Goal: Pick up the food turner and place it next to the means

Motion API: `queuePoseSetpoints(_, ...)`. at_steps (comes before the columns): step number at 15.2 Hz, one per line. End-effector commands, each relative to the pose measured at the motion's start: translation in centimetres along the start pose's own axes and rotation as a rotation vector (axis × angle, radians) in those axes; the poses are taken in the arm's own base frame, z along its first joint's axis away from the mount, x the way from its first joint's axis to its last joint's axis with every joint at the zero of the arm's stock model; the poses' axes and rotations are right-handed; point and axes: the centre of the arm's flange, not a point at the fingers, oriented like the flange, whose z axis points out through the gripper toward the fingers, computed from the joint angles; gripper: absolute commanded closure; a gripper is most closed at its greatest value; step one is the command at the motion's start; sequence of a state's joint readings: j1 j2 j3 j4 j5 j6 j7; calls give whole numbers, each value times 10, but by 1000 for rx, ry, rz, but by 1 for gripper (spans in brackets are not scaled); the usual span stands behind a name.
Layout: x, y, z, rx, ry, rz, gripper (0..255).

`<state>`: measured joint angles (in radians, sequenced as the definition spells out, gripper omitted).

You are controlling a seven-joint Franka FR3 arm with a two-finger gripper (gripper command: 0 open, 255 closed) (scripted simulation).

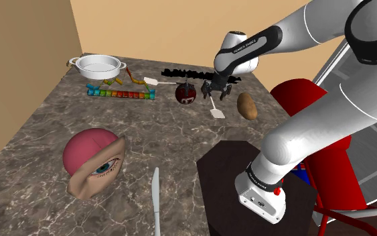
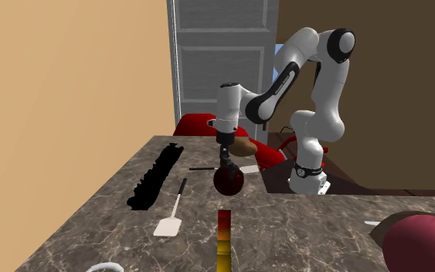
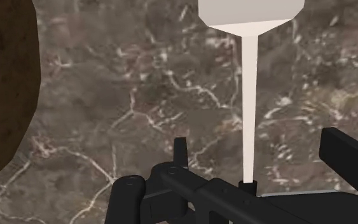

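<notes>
Overhead, jaws apart, seemingly astride food turner (image 3: 248, 95) handle (potato (image 1: 247, 105), dark red ball (image 1: 185, 93) just beside).

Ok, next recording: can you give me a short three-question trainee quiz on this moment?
1. True or false: the gripper is shut on the white food turner.
2. In the shoulder view, what lies just right of that turner? A) potato B) banana C) mug
3. Fill in: near the shoulder view's upper left stands a white two-handled ____.
Key: 1 false (it is open, the handle untouched); 2 A; 3 pot.
</notes>
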<state>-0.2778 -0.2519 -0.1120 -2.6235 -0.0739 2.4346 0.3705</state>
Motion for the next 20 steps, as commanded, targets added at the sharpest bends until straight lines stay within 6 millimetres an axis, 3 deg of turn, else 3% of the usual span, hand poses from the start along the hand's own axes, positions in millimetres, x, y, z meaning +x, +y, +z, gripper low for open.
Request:
queuePoseSetpoints(1,0,0,1,0,0,0,0)
queuePoseSetpoints(5,0,0,1,0,0,0,0)
queuePoseSetpoints(6,0,0,1,0,0,0,255)
queuePoseSetpoints(15,0,0,1,0,0,0,255)
queuePoseSetpoints(20,2,0,-25,0,0,0,255)
